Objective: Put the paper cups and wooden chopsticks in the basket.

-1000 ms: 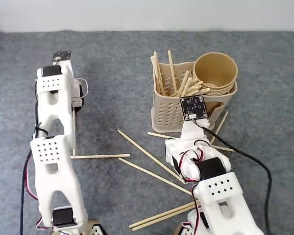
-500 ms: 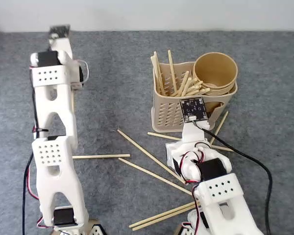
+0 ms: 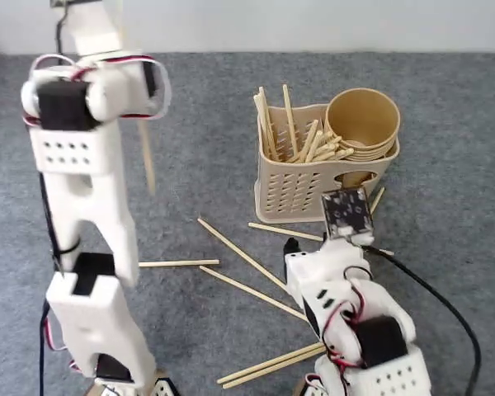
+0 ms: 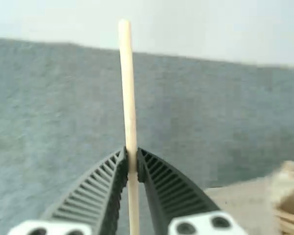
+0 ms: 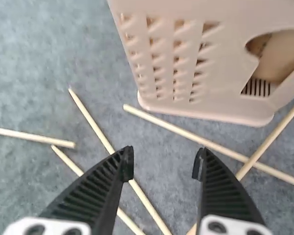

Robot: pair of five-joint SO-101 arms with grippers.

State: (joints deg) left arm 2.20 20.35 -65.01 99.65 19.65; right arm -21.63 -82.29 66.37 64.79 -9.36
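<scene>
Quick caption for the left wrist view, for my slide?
Left hand shut on a wooden chopstick, with the grey table beyond.

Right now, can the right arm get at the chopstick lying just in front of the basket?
Probably yes. The right gripper is open above the carpet, and that chopstick lies bare just ahead of it, beside the basket; nothing covers it.

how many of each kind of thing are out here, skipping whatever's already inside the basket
chopsticks lying on the table: 7
chopstick held in the left hand: 1
basket: 1
total: 9
</scene>
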